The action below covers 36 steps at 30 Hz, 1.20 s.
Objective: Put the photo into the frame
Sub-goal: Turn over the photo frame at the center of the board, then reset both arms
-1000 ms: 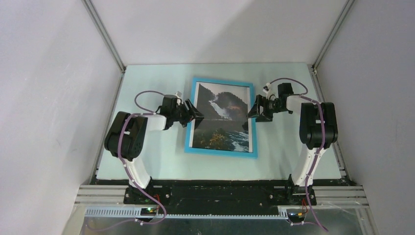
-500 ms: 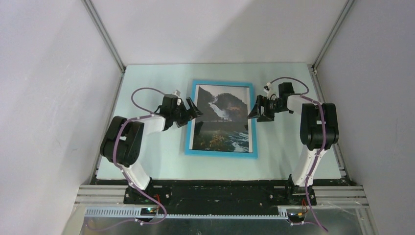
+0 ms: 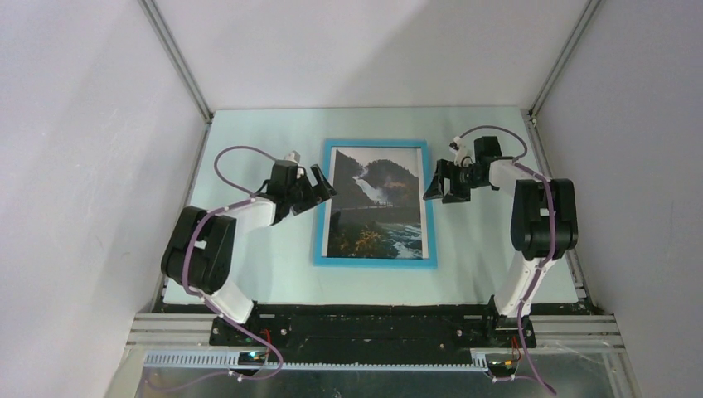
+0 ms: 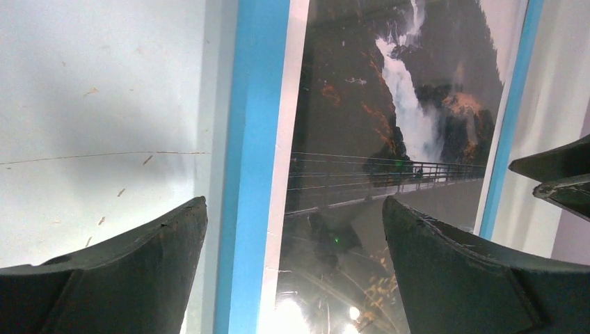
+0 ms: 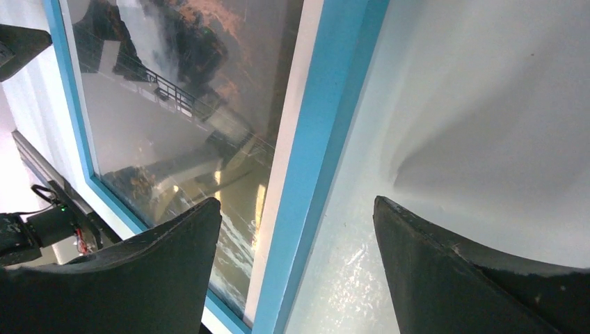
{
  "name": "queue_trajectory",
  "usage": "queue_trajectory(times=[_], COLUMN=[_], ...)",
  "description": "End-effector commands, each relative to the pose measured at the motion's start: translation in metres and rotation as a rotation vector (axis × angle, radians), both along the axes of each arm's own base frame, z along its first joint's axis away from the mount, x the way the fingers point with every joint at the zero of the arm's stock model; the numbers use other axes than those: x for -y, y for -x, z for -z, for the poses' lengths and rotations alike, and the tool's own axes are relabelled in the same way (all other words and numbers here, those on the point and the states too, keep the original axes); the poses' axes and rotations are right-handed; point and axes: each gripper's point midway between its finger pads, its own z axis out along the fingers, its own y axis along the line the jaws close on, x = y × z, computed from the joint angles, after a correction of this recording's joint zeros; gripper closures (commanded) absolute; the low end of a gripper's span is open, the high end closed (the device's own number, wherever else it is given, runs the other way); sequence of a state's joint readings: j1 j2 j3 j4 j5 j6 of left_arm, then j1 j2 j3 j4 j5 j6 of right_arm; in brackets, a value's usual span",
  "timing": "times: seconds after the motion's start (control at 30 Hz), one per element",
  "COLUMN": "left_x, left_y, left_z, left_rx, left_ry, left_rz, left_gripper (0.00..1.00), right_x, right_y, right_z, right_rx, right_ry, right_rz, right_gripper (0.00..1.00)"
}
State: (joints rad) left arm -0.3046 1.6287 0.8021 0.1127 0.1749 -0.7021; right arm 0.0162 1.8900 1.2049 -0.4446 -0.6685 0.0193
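On the table [image 3: 249, 274]: blue picture frame [image 3: 375, 262] lying flat, blue face up.
Photo [image 3: 377, 207]: inside the frame's opening, picture side up, white margins against the frame's left and right rails.
Left gripper [image 3: 325, 184]: fingers spread wide, holding nothing, straddling the frame's left rail near its middle.
Right gripper [image 3: 431, 182]: fingers spread, holding nothing, straddling the frame's right rail near its middle.

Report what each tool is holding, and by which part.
Nothing held: the left tool and right tool stand open at opposite side edges of the frame.
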Motion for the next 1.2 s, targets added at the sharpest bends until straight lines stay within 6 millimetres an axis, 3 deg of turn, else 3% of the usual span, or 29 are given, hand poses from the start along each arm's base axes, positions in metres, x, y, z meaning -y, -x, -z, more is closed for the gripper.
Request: queue_trajectory(times=[0.0, 0.13, 0.27, 0.33, 0.4, 0.63, 0.73, 0.93, 1.03, 1.17], left_x=[-0.006, -0.017, -0.035, -0.048, -0.064, -0.124, -0.140, -0.163, -0.178, -0.194], left_y=[-0.013, -0.020, -0.027, -0.031, -0.036, -0.041, -0.033, -0.005, 0.014, 0.037], left_z=[-0.033, -0.054, -0.074, -0.087, -0.100, -0.165, -0.195, -0.243, -0.255, -0.255], left_rx=[0.119, 0.169, 0.219, 0.246, 0.275, 0.448, 0.538, 0.683, 0.713, 0.715], left_ry=[-0.046, -0.084, -0.110, -0.119, -0.129, -0.223, -0.295, -0.422, -0.481, -0.543], left_rz=[-0.011, -0.035, -0.075, -0.102, -0.138, -0.272, -0.298, -0.343, -0.392, -0.443], left_gripper=[0.00, 0.00, 0.00, 0.00, 0.00, 0.00, 0.00, 0.00, 0.00, 0.00], right_x=[0.010, 0.024, 0.038, 0.045, 0.065, 0.093, 0.100, 0.113, 0.119, 0.122], right_y=[-0.016, -0.022, -0.026, -0.027, -0.030, -0.026, -0.019, 0.008, 0.023, 0.040], right_z=[-0.038, -0.054, -0.070, -0.082, -0.096, -0.152, -0.171, -0.184, -0.191, -0.198], right_rx=[0.146, 0.224, 0.287, 0.328, 0.369, 0.515, 0.552, 0.523, 0.525, 0.524], right_ry=[0.056, 0.147, 0.234, 0.275, 0.328, 0.432, 0.442, 0.470, 0.450, 0.371], right_rz=[-0.012, 0.004, 0.024, 0.039, 0.086, 0.182, 0.224, 0.292, 0.313, 0.350], right_gripper=[0.14, 0.02, 0.01, 0.01, 0.01, 0.00, 0.01, 0.01, 0.01, 0.01])
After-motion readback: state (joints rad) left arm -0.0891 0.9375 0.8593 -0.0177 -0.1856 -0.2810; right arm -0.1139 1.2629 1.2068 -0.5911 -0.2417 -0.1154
